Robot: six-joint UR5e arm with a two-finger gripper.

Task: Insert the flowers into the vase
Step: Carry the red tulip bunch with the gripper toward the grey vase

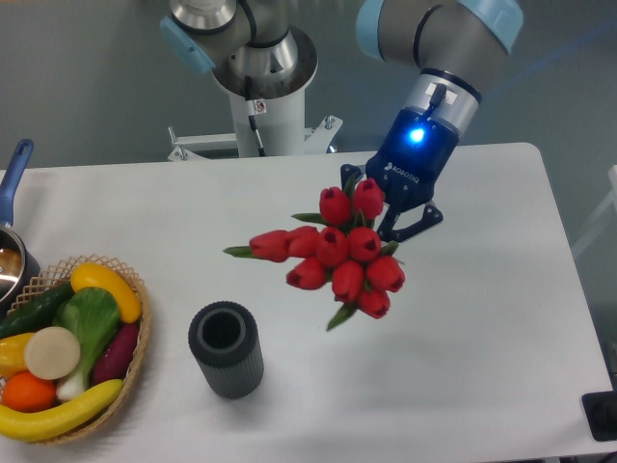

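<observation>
White worktop (pixel 463 318) is seen beneath the flowers (pixel 339 253), which are held clamped by the gripper (pixel 390 207) up and right of the vase (pixel 226 348), whose narrow mouth could be missed by the wide bunch.

Robotics lab, pedestal-mounted arm (pixel 439 58), bare white table (pixel 482 367), grey wall, basket (pixel 135 352) of plastic produce

matt ribbed vase (pixel 226 349); woven wicker basket (pixel 138 349)
</observation>
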